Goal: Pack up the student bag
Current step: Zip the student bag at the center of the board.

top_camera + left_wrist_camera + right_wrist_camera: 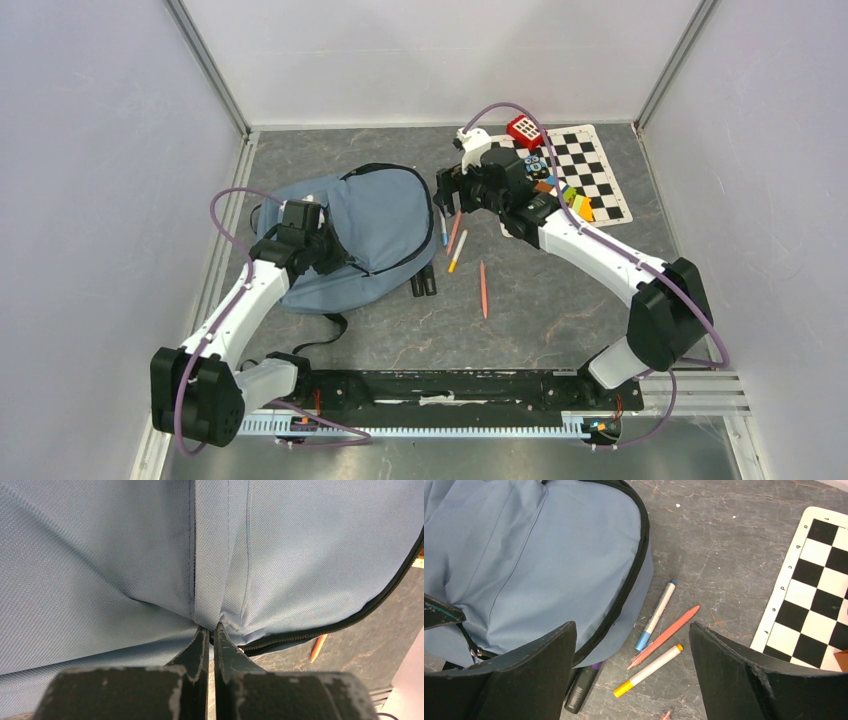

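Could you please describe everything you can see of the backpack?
The backpack is a large soft bag of blue-grey woven fabric with a black zip curving round its edge. It lies flat on the grey table, left of the pens. The left gripper is shut on a pinch of its fabric near the zip, puckering it. A thin black strap trails from its near edge.
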### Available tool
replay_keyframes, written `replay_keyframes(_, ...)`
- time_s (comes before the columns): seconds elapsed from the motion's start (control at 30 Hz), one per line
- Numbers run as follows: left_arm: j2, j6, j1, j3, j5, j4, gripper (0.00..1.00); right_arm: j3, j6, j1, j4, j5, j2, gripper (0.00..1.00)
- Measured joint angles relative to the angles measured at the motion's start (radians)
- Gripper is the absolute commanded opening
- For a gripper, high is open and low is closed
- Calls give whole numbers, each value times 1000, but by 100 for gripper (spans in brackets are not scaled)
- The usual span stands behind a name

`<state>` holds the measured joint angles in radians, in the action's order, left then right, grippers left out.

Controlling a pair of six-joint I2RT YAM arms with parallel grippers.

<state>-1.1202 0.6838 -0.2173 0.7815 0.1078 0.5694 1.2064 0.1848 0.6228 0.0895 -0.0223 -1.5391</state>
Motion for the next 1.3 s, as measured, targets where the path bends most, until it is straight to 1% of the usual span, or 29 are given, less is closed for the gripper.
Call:
replay_keyframes(0.13,-13,0,0,1,8,5,2,3,-48,31,-5,-44,-2,88)
replay_keyframes(0.23,-27,1,0,5,10,7,2,39,-99,90,-6,-109,-31,87)
replay_keyframes(0.33,-27,5,0,12,10,14,2,106,-157,181,-12,-185,-99,86)
replay_keyframes(0.5,-27,13,0,27,9,28,2,216,-221,298,5,-242,-238,82)
replay_keyframes(0.57,-27,19,0,29,8,30,2,235,-235,328,9,-256,-286,80)
replay_keyframes(0.7,-25,27,0,32,8,34,2,237,-243,349,32,-262,-351,76)
replay_keyframes(0.8,-18,38,0,32,8,35,2,248,-243,349,51,-259,-398,75)
replay_keyframes(0.93,-8,48,0,32,8,35,2,291,-243,351,64,-254,-455,73)
replay_keyframes(1.0,-2,52,0,32,4,36,2,313,-243,357,68,-251,-476,71)
replay_keyframes(1.07,0,56,6,32,3,43,2,327,-244,361,74,-246,-486,65)
replay_keyframes(1.13,1,62,11,32,-1,47,2,347,-248,365,90,-245,-497,55)
replay_keyframes(1.2,1,70,19,32,-9,49,2,370,-256,373,109,-242,-507,39)
replay_keyframes(1.27,1,84,25,32,-29,53,2,385,-269,380,120,-231,-515,27)
replay_keyframes(1.3,1,86,27,33,-39,60,2,390,-277,388,123,-219,-518,23)
